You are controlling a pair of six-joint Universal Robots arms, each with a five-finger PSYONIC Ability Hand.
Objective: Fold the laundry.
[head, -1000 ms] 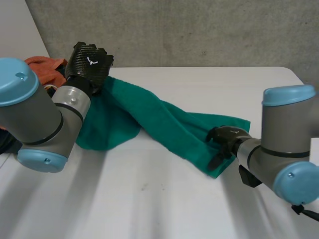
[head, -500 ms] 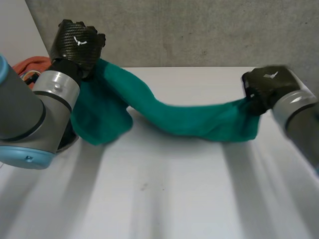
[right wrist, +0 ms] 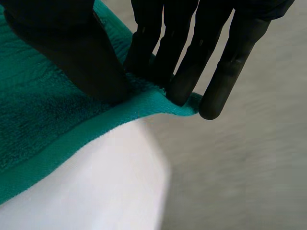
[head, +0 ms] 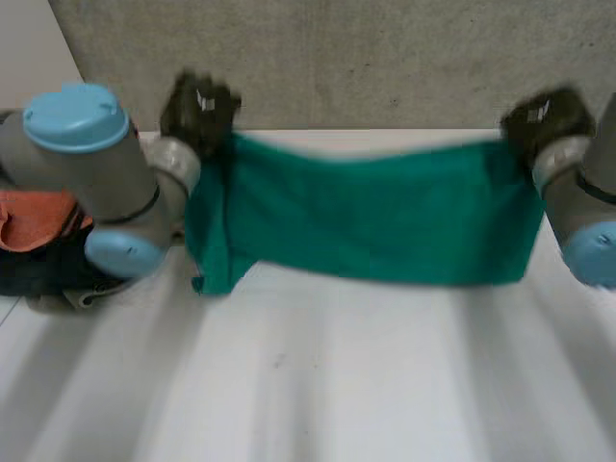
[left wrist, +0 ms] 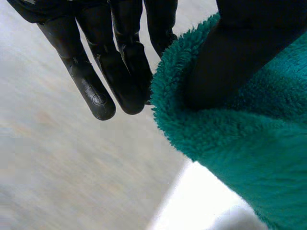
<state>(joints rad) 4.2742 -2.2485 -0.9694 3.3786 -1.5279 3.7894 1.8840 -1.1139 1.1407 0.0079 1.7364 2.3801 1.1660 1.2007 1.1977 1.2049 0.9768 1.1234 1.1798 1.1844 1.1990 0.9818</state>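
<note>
While both black hands hold it up by its upper corners, the green terry-cloth towel (head: pixel 375 217) hangs spread wide over the far edge of the white table (head: pixel 337 385). The left hand (head: pixel 200 106) grips one upper corner; in its wrist view this hand (left wrist: pixel 96 72) presses its thumb into the towel's (left wrist: pixel 249 143) pile against the fingers behind. The right hand (head: pixel 547 117) pinches the opposite corner; its wrist view shows that hand (right wrist: pixel 62 52) clamping the hemmed edge of the towel (right wrist: pixel 48 129) between thumb and straight fingers. Below the left hand the towel droops lower, in a bunched fold. At the table's left edge, a crumpled orange cloth (head: pixel 29 217) lies on dark fabric (head: pixel 38 274) beside the left arm (head: pixel 91 164). A grey concrete wall (head: pixel 366 58) stands behind.
</note>
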